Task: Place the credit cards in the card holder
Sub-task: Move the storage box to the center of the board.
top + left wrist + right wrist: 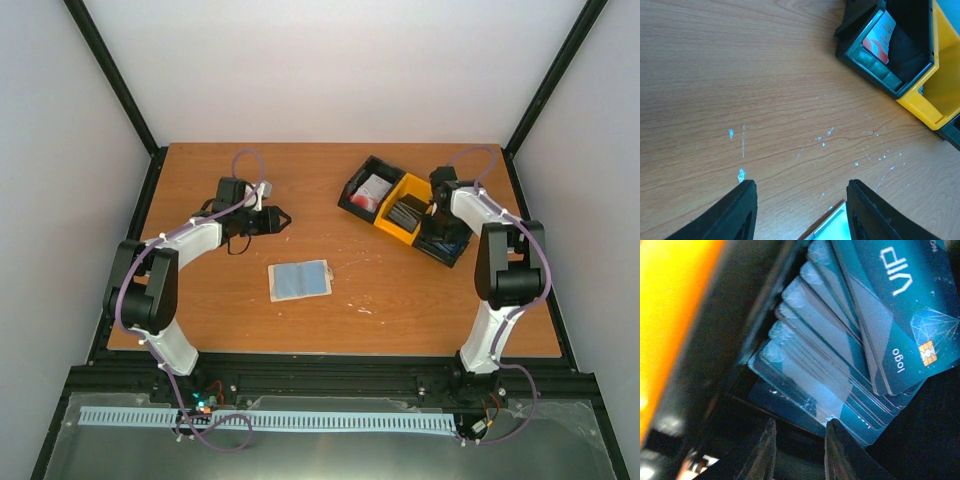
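Observation:
The card holder (300, 281) lies open on the table, blue-grey lining up; one corner of it shows in the left wrist view (834, 225). The credit cards (840, 350) are a fanned stack of several blue cards, the top one printed "VIP", inside a black bin (456, 256). My right gripper (440, 232) reaches down into that bin. In its wrist view the gripper (800, 427) is open at the stack's lower edge, with nothing between the fingers. My left gripper (285, 219) is open and empty above the wood just beyond the card holder, and its wrist view (801, 184) shows the same.
A black bin (368, 190) with red and white items and a yellow bin (403, 212) stand side by side left of the card bin; both show in the left wrist view (890, 45). Black frame rails run along the table's edges.

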You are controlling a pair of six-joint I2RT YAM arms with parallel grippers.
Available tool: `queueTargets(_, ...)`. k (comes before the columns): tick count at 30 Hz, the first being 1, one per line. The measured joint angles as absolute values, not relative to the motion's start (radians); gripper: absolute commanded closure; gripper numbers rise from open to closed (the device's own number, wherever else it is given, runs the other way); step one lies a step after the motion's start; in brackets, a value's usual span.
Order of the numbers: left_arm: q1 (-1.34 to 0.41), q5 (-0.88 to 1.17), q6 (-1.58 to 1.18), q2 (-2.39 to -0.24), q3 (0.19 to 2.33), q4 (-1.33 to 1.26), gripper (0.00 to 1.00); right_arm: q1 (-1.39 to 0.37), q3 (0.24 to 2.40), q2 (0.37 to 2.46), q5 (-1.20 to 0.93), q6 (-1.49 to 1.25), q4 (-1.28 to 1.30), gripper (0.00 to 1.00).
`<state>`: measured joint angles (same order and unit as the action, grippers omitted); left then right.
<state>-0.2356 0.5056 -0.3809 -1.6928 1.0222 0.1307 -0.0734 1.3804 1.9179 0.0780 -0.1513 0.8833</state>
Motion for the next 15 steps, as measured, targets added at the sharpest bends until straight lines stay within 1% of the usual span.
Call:
queueTargets(4, -0.236, 0.505, -0.381, -1.689, 1.016, 0.129, 0.50, -0.110, 1.331, 1.869, 0.051, -0.164, 0.871, 0.71)
queueTargets(9, -0.236, 0.504, -0.381, -1.681, 1.000, 0.126, 0.50, -0.188, 1.286, 1.859, 0.023, -0.202, 0.867, 0.70)
queueTargets(15, -0.236, 0.503, -0.382, -1.668, 0.965, 0.119, 0.50, -0.348, 1.315, 1.870, -0.007, -0.301, 0.868, 0.70)
